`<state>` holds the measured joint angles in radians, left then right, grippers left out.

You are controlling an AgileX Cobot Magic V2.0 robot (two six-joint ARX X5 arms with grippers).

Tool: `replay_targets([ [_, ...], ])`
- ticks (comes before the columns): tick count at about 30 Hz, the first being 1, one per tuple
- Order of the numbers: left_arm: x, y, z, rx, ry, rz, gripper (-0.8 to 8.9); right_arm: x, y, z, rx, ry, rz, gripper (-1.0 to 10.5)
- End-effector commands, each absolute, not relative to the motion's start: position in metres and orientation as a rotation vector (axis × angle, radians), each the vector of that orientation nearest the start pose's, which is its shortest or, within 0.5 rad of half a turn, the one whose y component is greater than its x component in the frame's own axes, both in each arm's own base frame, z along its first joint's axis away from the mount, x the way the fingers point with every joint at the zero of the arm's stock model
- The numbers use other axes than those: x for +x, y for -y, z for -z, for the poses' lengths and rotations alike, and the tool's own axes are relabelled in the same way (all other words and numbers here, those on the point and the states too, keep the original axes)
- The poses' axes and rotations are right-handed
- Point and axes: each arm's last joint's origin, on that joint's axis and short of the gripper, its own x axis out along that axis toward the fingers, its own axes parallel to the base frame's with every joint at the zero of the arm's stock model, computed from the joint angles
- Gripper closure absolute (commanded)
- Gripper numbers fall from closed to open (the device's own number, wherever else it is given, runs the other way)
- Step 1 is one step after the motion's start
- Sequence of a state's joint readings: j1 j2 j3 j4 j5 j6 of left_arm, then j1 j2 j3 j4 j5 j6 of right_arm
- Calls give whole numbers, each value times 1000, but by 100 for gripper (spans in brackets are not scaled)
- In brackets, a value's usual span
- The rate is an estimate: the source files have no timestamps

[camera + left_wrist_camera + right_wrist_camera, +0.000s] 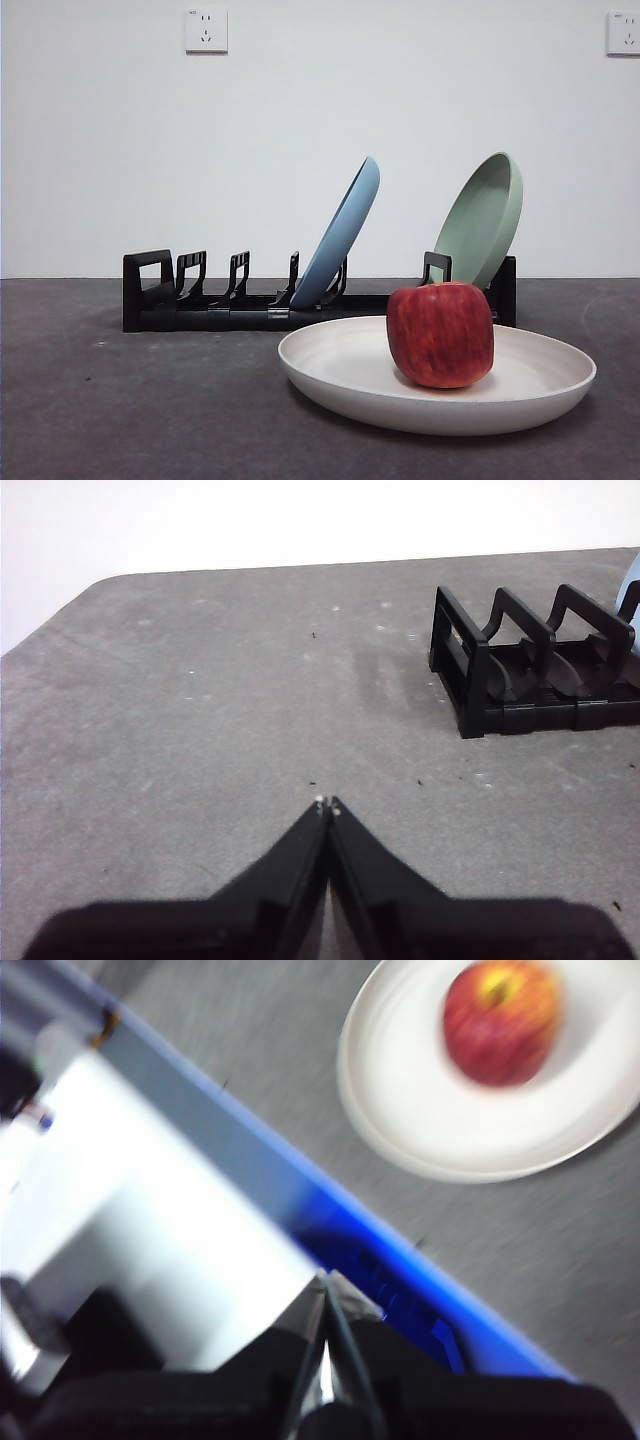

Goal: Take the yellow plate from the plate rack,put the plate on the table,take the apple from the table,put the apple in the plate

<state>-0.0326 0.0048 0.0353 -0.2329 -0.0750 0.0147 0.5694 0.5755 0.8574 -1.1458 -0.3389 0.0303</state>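
The red apple (441,333) sits in the cream yellow plate (340,365), which lies flat on the dark grey table (120,400) in front of the black plate rack (200,295). Both also show, blurred, in the right wrist view: the apple (500,1020) in the plate (420,1110). My left gripper (328,803) is shut and empty above bare table, beside the rack's loop end (470,670). My right gripper (325,1290) is shut and empty, away from the plate, over a blue edge. Neither gripper shows in the front view.
A blue plate (345,230) and a pale green plate (485,215) lean in the rack. A blue band (300,1200) and a white surface (150,1210) lie under the right gripper. Wall sockets (206,30) sit on the white wall behind.
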Motion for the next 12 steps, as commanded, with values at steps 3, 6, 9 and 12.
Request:
replay_targets([
  [3, 94, 1, -149, 21, -210, -44, 816, 51, -30, -316, -16, -540, -744, 946],
  [6, 94, 1, -149, 21, -210, -44, 816, 45, -21, -314, -32, -365, -611, 946],
  [9, 94, 0, -149, 21, -210, -46, 816, 46, -17, -299, -42, -244, -520, 946],
  [12, 94, 1, -149, 21, -210, -45, 816, 55, -15, -275, -19, -158, -466, 946],
])
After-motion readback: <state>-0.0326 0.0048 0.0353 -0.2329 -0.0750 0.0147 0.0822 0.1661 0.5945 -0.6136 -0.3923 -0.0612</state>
